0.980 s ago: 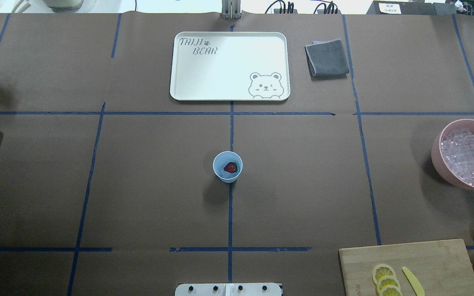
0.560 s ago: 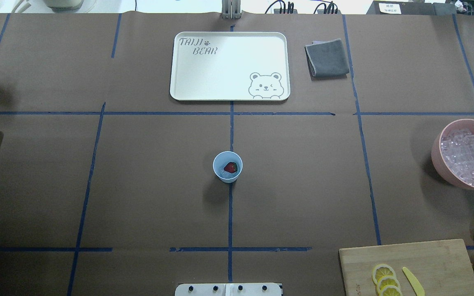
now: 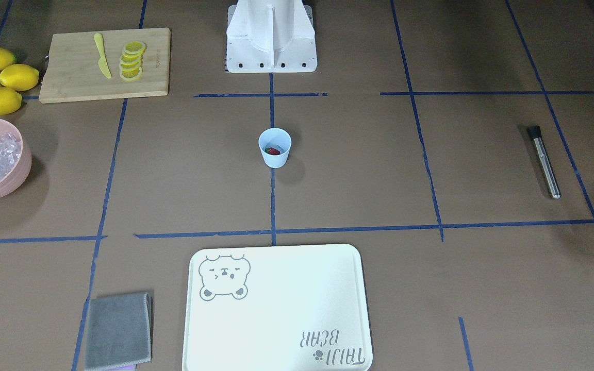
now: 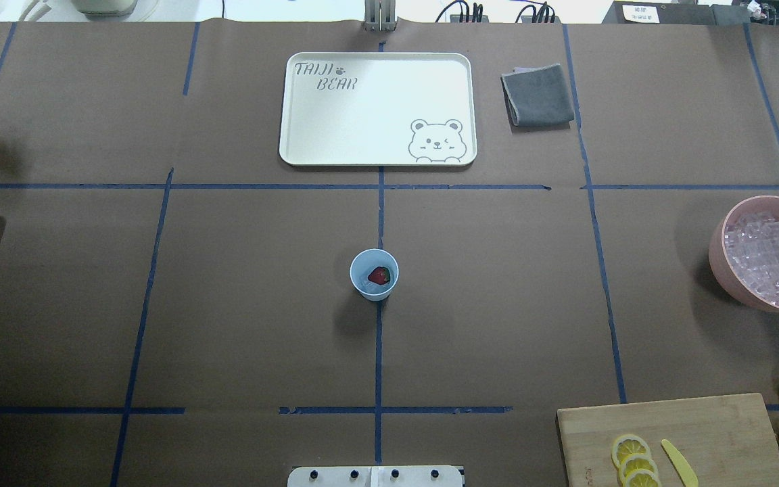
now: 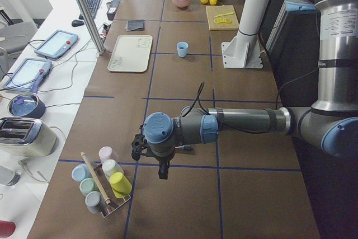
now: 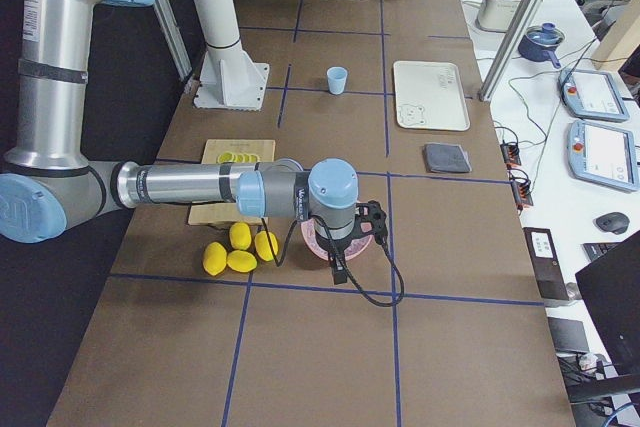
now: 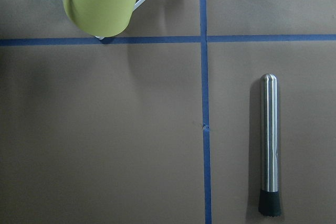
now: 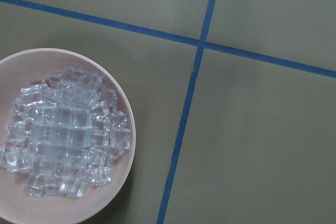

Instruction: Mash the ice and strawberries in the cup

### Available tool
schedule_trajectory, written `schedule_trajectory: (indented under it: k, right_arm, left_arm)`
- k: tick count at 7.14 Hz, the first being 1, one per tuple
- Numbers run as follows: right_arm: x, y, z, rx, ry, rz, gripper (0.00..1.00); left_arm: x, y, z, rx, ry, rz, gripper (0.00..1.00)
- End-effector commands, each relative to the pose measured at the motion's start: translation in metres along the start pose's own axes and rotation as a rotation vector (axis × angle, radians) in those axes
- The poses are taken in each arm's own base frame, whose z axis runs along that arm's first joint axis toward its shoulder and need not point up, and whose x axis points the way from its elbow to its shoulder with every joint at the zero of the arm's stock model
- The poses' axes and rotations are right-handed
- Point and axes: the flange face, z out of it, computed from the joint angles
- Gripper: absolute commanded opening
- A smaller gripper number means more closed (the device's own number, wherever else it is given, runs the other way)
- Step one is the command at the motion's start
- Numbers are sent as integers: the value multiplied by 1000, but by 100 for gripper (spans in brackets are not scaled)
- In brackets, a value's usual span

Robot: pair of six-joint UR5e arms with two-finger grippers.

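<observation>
Brown-papered counter (image 4: 498, 304), cup (image 3: 275, 159) centred, holding strawberry (image 4: 379, 274) and ice (image 4: 364, 279) | left fingers (image 5: 163, 170), right fingers (image 6: 339, 268): empty, can't tell if open or closed | risk: unheld cup tips under muddler (image 7: 269, 140)

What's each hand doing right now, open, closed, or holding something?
Left hand: holding nothing; open or closed cannot be told from these views.
Right hand: holding nothing; open or closed cannot be told from these views.

Left arm (image 5: 246, 120): silver tubes are wearing blue joint caps.
Right arm (image 6: 190, 185): is showing matching colours.
Cable (image 5: 201, 85): black, is looping.
Pedestal (image 3: 271, 31): white, top centre, is showing dark screws.
</observation>
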Motion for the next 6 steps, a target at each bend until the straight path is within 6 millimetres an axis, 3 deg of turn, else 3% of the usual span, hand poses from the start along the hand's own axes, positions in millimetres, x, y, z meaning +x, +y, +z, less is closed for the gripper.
schedule_trajectory:
  k: [1, 6]
  right_arm:
    - [0, 0, 0, 0, 0, 0, 99]
    - [0, -1, 0, 1, -1, 13, 99]
  left_arm:
    - [-1, 0, 1, -2, 0, -1, 100]
    - [-7, 3, 3, -14, -47, -7, 100]
